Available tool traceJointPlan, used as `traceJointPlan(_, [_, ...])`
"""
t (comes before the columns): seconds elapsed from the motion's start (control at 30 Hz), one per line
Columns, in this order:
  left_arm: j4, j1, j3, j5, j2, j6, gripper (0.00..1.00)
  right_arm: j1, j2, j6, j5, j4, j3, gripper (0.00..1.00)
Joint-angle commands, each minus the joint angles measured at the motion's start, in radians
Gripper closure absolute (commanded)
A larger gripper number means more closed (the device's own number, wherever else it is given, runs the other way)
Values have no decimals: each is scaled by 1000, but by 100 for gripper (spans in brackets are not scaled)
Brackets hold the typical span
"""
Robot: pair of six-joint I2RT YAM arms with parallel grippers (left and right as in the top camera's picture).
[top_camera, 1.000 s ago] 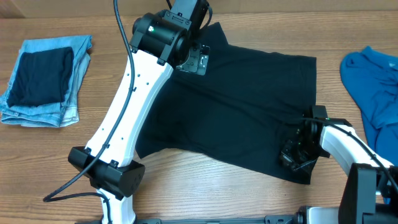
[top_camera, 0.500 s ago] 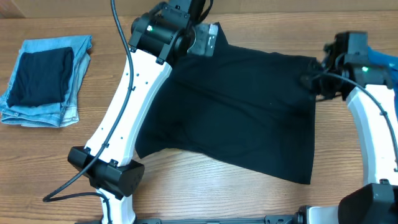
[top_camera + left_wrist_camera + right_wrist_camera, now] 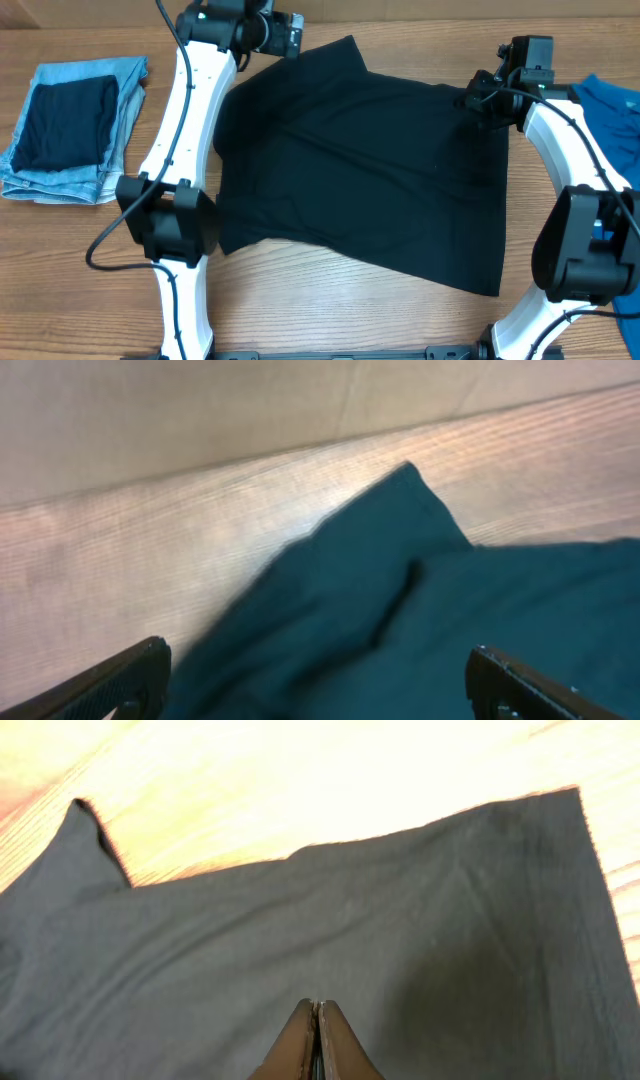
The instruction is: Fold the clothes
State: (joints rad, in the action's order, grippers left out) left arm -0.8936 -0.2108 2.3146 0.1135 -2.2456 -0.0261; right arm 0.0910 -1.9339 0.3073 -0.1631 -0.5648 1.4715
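The black T-shirt [image 3: 360, 170] lies spread out across the middle of the table, with one corner pointing to the back. My left gripper [image 3: 288, 32] is at the shirt's back left edge. In the left wrist view its fingers [image 3: 320, 665] are wide open over the fabric [image 3: 420, 610], holding nothing. My right gripper [image 3: 478, 100] is over the shirt's back right corner. In the right wrist view its fingers [image 3: 317, 1010] are pressed together just above the cloth [image 3: 300, 910], with no fabric visible between them.
Folded light-blue jeans [image 3: 110, 100] with a dark folded garment [image 3: 65, 120] on top lie at the far left. A bright blue garment [image 3: 610, 120] lies at the right edge. Bare wooden table [image 3: 330, 300] runs along the front.
My right arm swung from the shirt's front right corner to its back right corner. My left arm moved back and left, off the shirt's upper part to its back edge.
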Motion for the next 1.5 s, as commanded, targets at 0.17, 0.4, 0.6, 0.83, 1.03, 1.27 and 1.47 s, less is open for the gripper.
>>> traceJointPlan(0.17, [196, -13, -2, 64, -190, 204, 4, -3, -90, -11, 39, 2, 8, 96])
traceJointPlan(0.4, [277, -10, -2, 60, -255, 240, 13, -13, -92, -8, 39, -35, 7, 96])
traceJointPlan(0.6, [303, -12, -2, 56, -320, 306, 11, -13, -92, -8, 43, -34, 7, 96])
traceJointPlan(0.83, [346, -12, -2, 49, -417, 319, 11, -13, -92, -8, 99, -48, 7, 96])
traceJointPlan(1.03, [417, -11, -2, -12, -449, 318, 18, -13, -92, -8, 100, -51, 7, 96])
traceJointPlan(1.27, [442, -12, -2, -12, -457, 318, 53, -13, -92, -8, 100, -50, 7, 95])
traceJointPlan(1.47, [442, -10, -2, -13, -457, 311, 75, -13, -92, -8, 101, -57, 7, 96])
